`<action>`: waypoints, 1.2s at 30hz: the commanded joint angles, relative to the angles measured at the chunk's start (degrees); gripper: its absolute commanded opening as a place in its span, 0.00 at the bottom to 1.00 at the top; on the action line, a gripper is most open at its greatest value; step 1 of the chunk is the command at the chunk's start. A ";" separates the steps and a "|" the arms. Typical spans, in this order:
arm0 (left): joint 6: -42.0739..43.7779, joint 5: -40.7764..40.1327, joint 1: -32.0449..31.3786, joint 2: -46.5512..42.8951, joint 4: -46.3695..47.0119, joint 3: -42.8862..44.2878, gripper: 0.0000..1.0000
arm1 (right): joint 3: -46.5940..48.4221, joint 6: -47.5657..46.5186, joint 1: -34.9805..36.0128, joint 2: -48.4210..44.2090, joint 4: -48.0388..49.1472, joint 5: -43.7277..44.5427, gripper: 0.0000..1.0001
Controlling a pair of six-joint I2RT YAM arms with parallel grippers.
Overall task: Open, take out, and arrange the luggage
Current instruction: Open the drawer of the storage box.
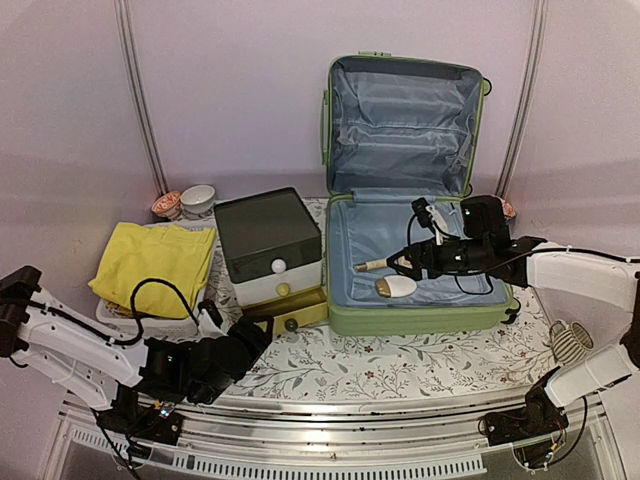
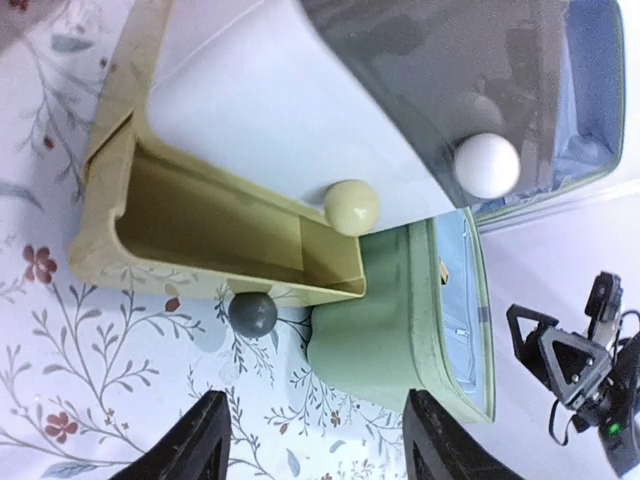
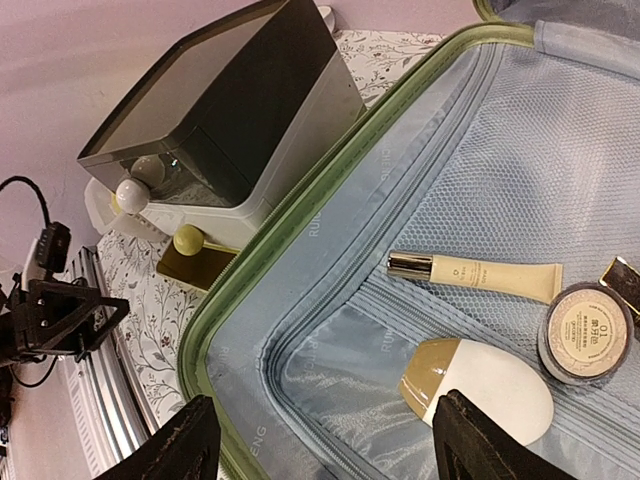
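Luggage (image 1: pixel 420 320): green suitcase lying open right of the drawer box (image 1: pixel 268 232), at least 4 toiletries inside; right gripper (image 3: pixel 325 400) spread, empty, over the white-and-tan bottle (image 3: pixel 480 385), best pinched squarely across its width; left gripper (image 2: pixel 315 395) spread, empty.

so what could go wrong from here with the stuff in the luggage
The white and tan egg-shaped item is rounded, so it may slip from the open right gripper when pinched. The yellow drawer stands pulled out close beside the luggage; the open left gripper hovering there could knock it.
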 commanded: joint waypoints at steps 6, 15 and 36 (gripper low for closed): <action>54.76 17.69 3.79 -9.40 -13.89 8.12 0.24 | 2.18 -0.65 -0.23 1.40 0.92 -1.04 0.74; 79.02 38.22 17.53 -12.83 -22.77 13.44 0.00 | 2.44 -0.92 -0.35 0.85 0.14 -0.86 0.74; 98.37 32.53 23.69 13.04 -39.45 33.82 0.00 | 3.43 -1.92 -0.34 -0.51 -2.71 1.14 0.74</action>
